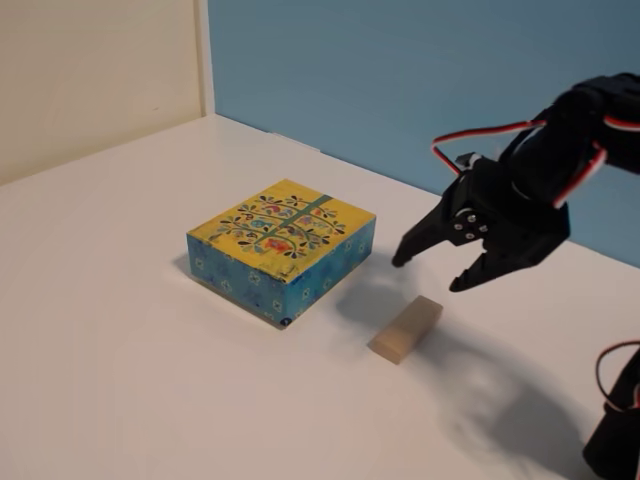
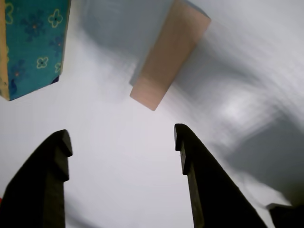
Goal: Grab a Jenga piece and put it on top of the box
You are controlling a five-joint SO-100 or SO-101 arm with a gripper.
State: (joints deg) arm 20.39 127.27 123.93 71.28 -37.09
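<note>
The Jenga piece (image 1: 406, 328) is a light-tan wooden block lying flat on the white table, just right of the box (image 1: 282, 246). The box has a yellow floral top and blue patterned sides. My black gripper (image 1: 430, 272) hangs open above the block, its two fingers spread apart and holding nothing. In the wrist view the block (image 2: 167, 52) lies ahead of the open gripper (image 2: 121, 137), beyond the fingertips, with the box's blue side (image 2: 33, 45) at the upper left.
A blue wall and a cream panel stand behind the white table (image 1: 120, 380). Red and white servo wires loop over the arm. Part of the arm's base (image 1: 615, 420) shows at the lower right.
</note>
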